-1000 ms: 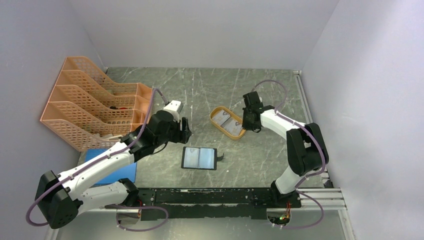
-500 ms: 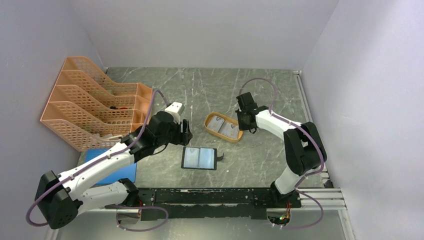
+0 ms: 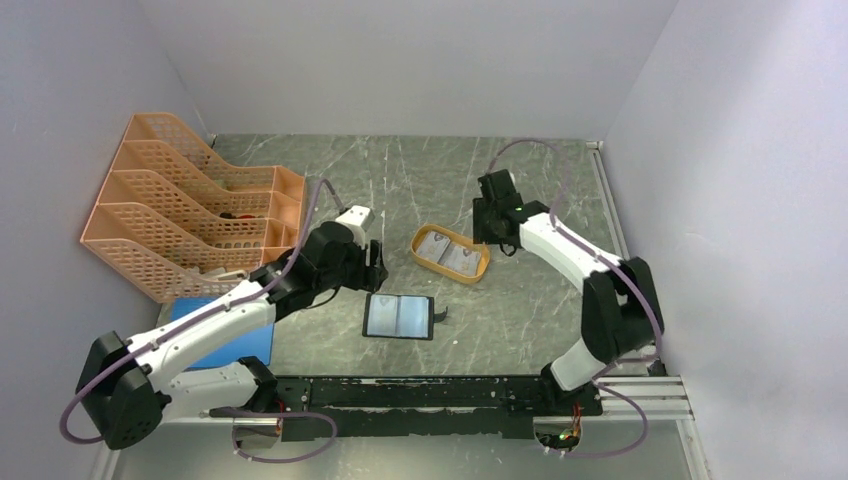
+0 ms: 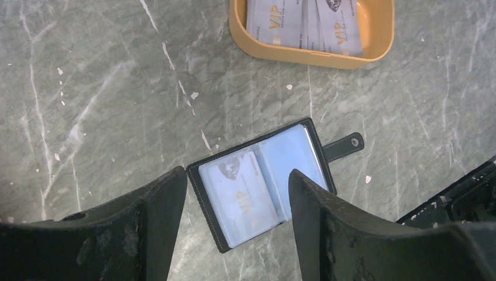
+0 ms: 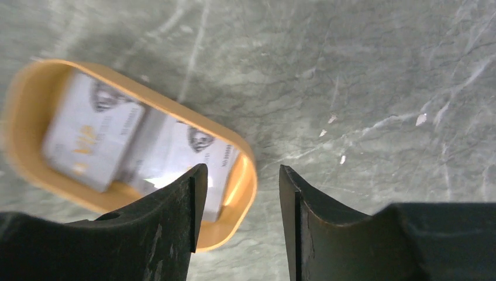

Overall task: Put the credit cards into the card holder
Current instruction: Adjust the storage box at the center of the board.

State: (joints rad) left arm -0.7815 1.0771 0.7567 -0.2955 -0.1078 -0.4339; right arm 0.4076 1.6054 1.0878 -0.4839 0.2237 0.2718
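On the marbled table [image 3: 400, 180] the card holder [image 3: 398, 316] lies open, pockets up for loading, beneath the parted left gripper [image 4: 238, 175], while the credit cards [image 4: 275, 23] sit in the orange tray [image 4: 304, 59] farther back, by the parted, empty right gripper [image 5: 241, 175].

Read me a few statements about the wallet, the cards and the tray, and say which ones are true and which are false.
1. The card holder lies open on the table. True.
2. Several credit cards lie in the orange tray. True.
3. The left gripper grips a card. False: its jaws are open and empty, above the card holder.
4. The orange tray sits on the blue pad. False: it sits on the table; the blue pad lies apart, at the near left.
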